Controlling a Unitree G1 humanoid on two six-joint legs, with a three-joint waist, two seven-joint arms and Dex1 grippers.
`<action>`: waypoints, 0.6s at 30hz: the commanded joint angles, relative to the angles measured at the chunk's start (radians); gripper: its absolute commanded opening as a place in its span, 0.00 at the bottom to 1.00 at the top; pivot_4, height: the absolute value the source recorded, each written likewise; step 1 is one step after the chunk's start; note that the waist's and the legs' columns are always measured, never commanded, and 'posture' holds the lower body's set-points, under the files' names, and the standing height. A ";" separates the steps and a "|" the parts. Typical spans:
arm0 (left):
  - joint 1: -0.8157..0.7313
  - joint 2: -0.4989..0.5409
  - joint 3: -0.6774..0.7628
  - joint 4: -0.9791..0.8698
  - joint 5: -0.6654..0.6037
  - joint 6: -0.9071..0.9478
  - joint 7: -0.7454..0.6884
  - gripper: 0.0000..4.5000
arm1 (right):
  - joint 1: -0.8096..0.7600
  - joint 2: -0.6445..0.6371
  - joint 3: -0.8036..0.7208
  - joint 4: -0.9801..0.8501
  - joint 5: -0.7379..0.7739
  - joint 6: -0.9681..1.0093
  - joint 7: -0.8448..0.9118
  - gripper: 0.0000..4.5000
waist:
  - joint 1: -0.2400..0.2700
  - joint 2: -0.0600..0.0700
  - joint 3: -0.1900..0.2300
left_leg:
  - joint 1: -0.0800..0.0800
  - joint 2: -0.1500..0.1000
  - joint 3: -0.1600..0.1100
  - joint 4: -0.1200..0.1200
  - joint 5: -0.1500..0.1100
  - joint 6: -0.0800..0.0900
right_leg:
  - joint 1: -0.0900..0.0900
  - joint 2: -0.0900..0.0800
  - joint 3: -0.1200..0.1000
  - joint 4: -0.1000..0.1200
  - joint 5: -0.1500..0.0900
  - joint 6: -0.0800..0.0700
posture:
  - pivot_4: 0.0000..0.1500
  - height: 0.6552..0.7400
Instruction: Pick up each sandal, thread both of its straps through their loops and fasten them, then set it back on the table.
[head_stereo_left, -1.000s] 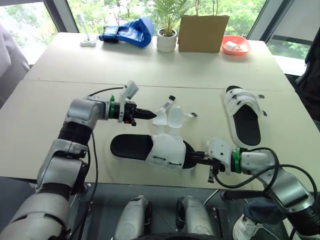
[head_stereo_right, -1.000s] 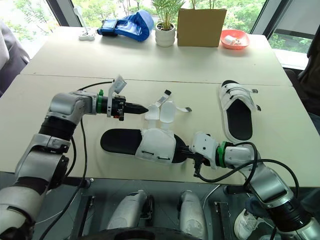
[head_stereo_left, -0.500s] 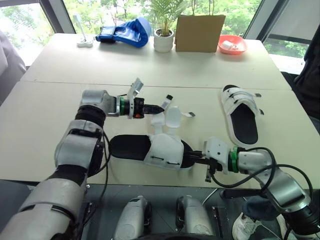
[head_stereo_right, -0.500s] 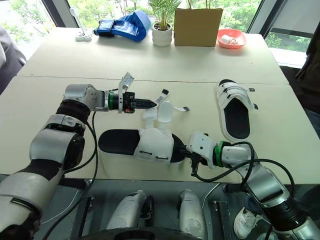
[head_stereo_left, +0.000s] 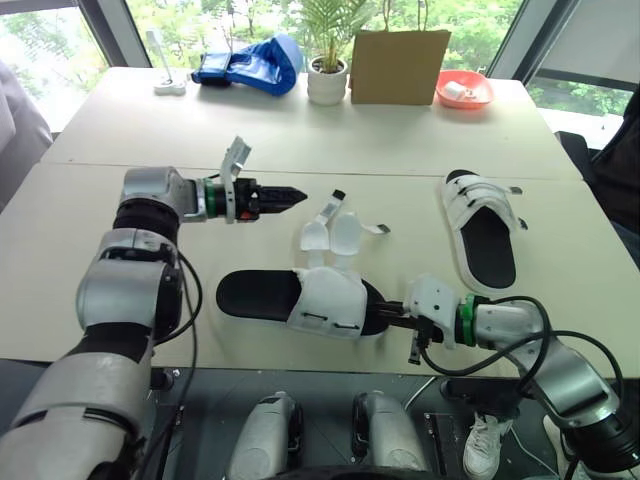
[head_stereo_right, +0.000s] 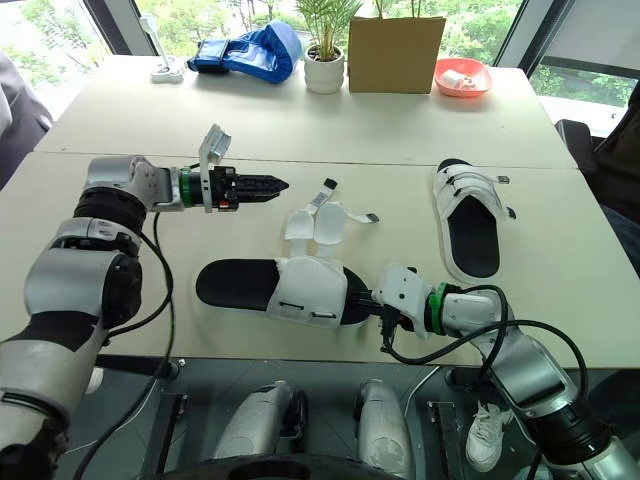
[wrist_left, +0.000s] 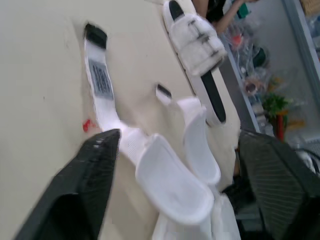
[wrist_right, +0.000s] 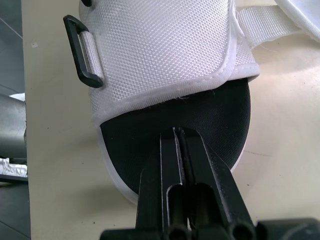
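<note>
A black-soled sandal (head_stereo_left: 258, 293) with a white upper (head_stereo_left: 330, 300) lies near the table's front edge. Its two white straps (head_stereo_left: 335, 232) stand loose and unthreaded, one ending in a black tip (head_stereo_left: 341, 195). My left gripper (head_stereo_left: 292, 192) hovers just left of that tip, and in the left wrist view its fingers (wrist_left: 95, 165) are spread wide and open with nothing held. My right gripper (wrist_right: 178, 131) is shut, its tips resting on the black sole (wrist_right: 220, 115) at the sandal's right end. A second sandal (head_stereo_left: 485, 225) lies to the right with its straps fastened.
Along the far edge stand a blue bag (head_stereo_left: 250, 65), a potted plant (head_stereo_left: 333, 80), a cardboard box (head_stereo_left: 402, 65) and a red bowl (head_stereo_left: 465, 90). A person sits at the left edge (head_stereo_left: 15, 130). A seam (head_stereo_left: 420, 176) crosses the table behind the sandals.
My left gripper has drawn back to the left and opened. The right gripper stays shut on the sole's end. The camera has shifted a little.
</note>
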 joint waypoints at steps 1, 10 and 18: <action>0.008 0.002 -0.047 -0.032 0.017 0.076 -0.026 0.99 | 0.011 0.004 0.020 0.018 -0.030 0.021 -0.007 0.00 | 0.002 0.000 0.000 | 0.000 0.000 0.000 0.000 0.000 0.000 | 0.000 0.000 0.000 0.000 0.000 0.000 | 1.00 0.77; 0.008 -0.109 -0.052 -0.010 0.020 0.108 0.038 0.99 | 0.024 -0.007 0.010 0.013 -0.036 0.017 -0.003 0.00 | 0.004 0.000 0.000 | 0.000 0.000 -0.001 0.000 0.000 0.000 | 0.000 0.000 0.000 0.000 0.000 0.000 | 1.00 0.77; -0.071 -0.226 0.247 0.183 -0.059 -0.094 0.450 0.99 | 0.035 -0.008 0.005 0.003 -0.038 0.019 -0.004 0.00 | 0.007 -0.002 -0.001 | 0.000 0.000 -0.001 0.001 0.000 0.000 | 0.000 -0.002 0.000 0.001 0.000 0.000 | 1.00 0.77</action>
